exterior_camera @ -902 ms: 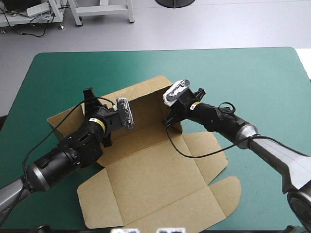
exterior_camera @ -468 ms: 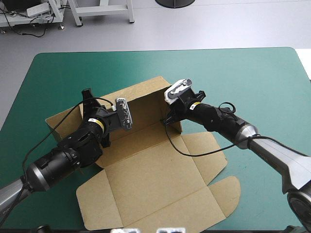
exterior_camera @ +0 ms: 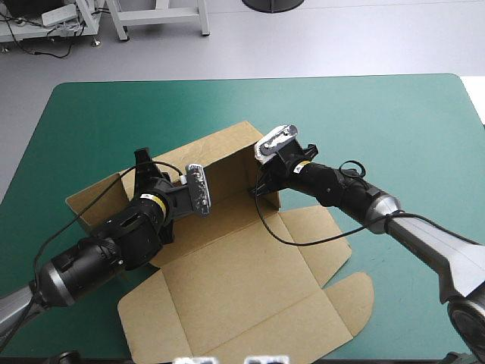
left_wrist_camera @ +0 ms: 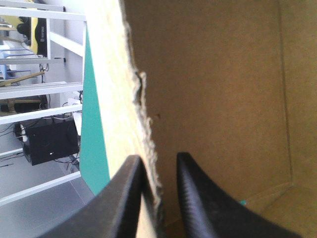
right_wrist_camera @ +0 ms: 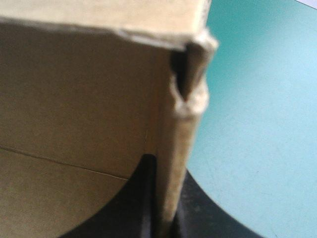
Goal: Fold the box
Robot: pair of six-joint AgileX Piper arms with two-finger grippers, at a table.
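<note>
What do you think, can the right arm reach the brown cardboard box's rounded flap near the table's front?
Probably, after letting go: the flap lies uncovered, but its fingers clamp the raised side wall.

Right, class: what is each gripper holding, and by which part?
Only the right one holds the box: the left gripper is opening around its left wall's edge, the right gripper pinches its right wall beside the back corner.

We are finding the table lying open from 12 round to 3 o'clock. The box, its walls standing, is blocking centre to 9; left gripper is letting go and right gripper is pinching one of those walls, reaching in from 7 and 4.
</note>
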